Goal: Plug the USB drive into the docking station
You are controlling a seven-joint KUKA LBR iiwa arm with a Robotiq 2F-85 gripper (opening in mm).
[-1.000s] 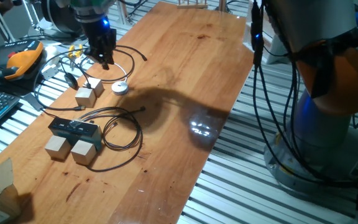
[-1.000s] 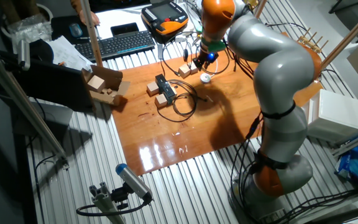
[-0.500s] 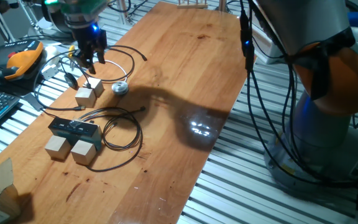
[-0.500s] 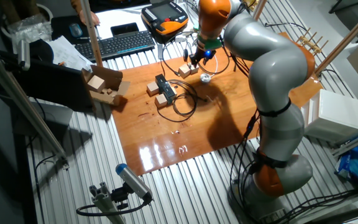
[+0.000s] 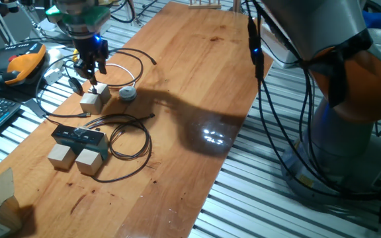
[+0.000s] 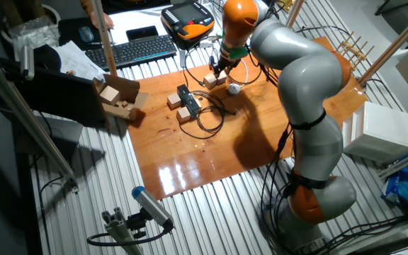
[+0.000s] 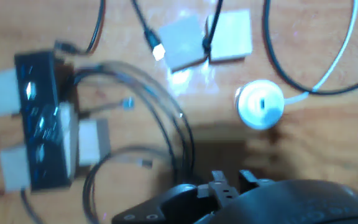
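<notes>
The docking station [image 5: 78,137] is a flat dark box lying between pale wooden cubes, with thin black cables plugged in; it shows at the left of the hand view [image 7: 42,121]. Two more wooden cubes [image 5: 94,99] sit side by side farther back. The plug end of a thin black cable stands in the gap between them. My gripper [image 5: 92,71] hangs just above this cube pair, fingers slightly apart with nothing between them. In the hand view only the gripper's dark body shows, at the bottom edge.
A round white puck [image 5: 127,94] on a white cable lies right of the cube pair. Black cable loops [image 5: 127,139] spread right of the docking station. A yellow hand-held controller [image 5: 18,66] and a keyboard lie beyond the table's left edge.
My gripper has moved left, from above the white puck's cable loop to just above the two back cubes. Nothing on the table has moved.
</notes>
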